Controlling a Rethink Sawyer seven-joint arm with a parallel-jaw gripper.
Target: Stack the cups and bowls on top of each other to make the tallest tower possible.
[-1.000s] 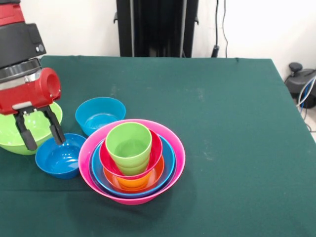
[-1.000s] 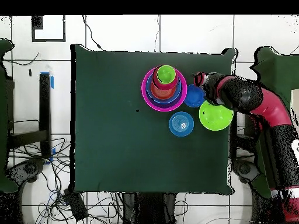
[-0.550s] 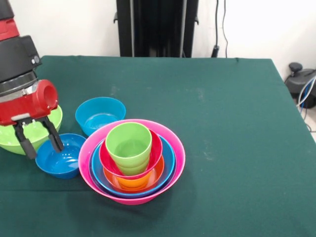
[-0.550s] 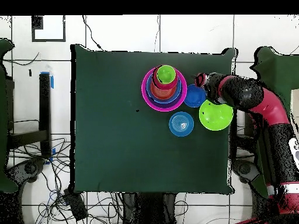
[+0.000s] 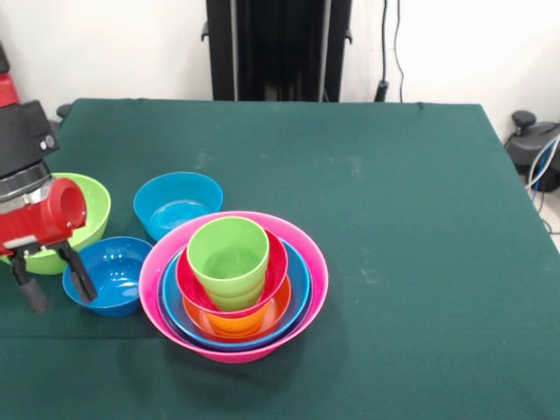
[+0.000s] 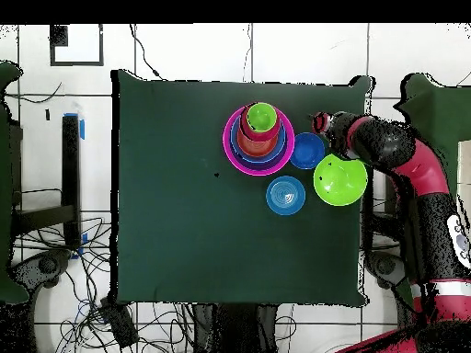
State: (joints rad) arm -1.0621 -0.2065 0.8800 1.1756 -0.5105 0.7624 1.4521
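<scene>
Seeing our gripper (image 5: 54,290) spread wide, holding nothing | one finger (image 5: 80,276) at the dark blue bowl (image 5: 111,275) rim, contact unclear | lime green bowl (image 5: 74,215) behind | tower (image 5: 234,285) in the pink bowl (image 5: 302,238) just beside, green cup (image 5: 228,259) on top | sky blue bowl (image 5: 178,203) near.

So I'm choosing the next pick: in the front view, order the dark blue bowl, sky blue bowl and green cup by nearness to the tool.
1. Dark blue bowl, beside the tool.
2. Sky blue bowl, farther back.
3. Green cup, atop the tower.
</scene>
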